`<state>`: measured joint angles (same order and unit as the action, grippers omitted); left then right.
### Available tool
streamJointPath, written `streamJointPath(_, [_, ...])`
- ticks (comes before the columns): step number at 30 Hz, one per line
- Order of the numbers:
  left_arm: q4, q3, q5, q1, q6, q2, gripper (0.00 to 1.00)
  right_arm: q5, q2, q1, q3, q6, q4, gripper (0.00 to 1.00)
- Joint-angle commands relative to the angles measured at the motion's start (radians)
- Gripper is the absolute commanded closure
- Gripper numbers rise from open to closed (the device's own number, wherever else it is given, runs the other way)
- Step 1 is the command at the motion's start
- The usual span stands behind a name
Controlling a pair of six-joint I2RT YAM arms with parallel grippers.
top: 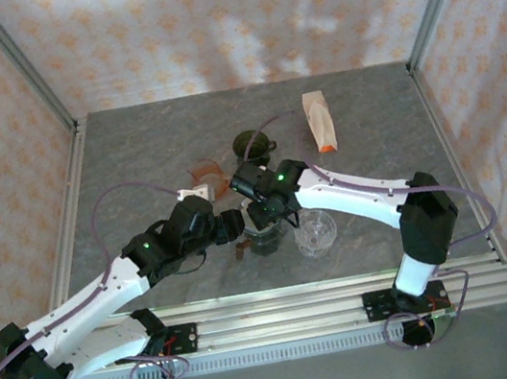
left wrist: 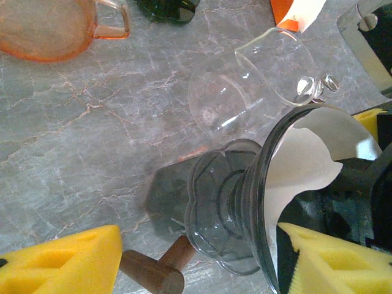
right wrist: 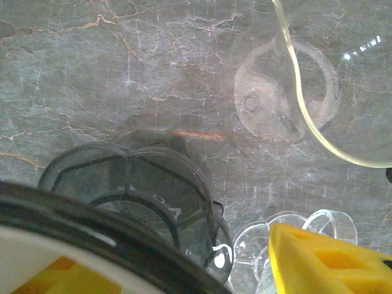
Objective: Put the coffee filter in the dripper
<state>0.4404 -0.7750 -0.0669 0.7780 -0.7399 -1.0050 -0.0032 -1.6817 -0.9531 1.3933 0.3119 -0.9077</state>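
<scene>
The smoke-grey dripper (top: 265,237) with a wooden handle (left wrist: 150,274) stands mid-table, where both arms meet. A white coffee filter (left wrist: 306,162) lies inside its cone (left wrist: 226,208); a strip of the filter (right wrist: 37,257) also shows behind the dark rim (right wrist: 122,245). My left gripper (left wrist: 196,263) is open and straddles the dripper: one yellow finger (left wrist: 61,263) stands clear of the base by the handle, the other (left wrist: 331,257) at the cone's mouth. My right gripper (right wrist: 190,272) is open, with one finger inside the rim and the other (right wrist: 331,263) outside, over clear glass.
A clear glass vessel (top: 316,232) sits just right of the dripper. An orange glass cup (top: 205,176) and a dark green piece (top: 251,143) stand behind. A paper filter pack (top: 318,120) with an orange end lies at the back right. Frame posts line the table's edges.
</scene>
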Motion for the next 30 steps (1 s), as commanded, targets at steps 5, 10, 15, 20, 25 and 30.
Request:
streamJointPath(5, [0.031, -0.016, 0.014, -0.005, 0.004, -0.006, 0.35, 0.043, 0.067, -0.007, 0.041, 0.02, 0.004, 0.35])
streamJointPath(10, [0.026, -0.016, 0.012, -0.005, 0.002, -0.006, 0.35, 0.057, 0.113, 0.0, 0.054, 0.02, -0.012, 0.34])
streamJointPath(15, [0.026, -0.021, 0.011, -0.005, 0.002, -0.006, 0.35, 0.055, 0.165, 0.022, 0.019, 0.029, -0.018, 0.35])
streamJointPath(20, [0.028, -0.021, 0.012, -0.006, 0.002, -0.007, 0.35, 0.058, 0.199, 0.034, -0.022, 0.034, -0.029, 0.37])
streamJointPath(25, [0.031, -0.021, 0.013, -0.005, 0.002, -0.005, 0.35, 0.073, 0.218, 0.049, -0.049, 0.042, -0.038, 0.39])
streamJointPath(30, [0.032, -0.023, 0.013, -0.005, 0.0, -0.006, 0.35, 0.039, 0.221, 0.05, -0.043, 0.029, -0.031, 0.37])
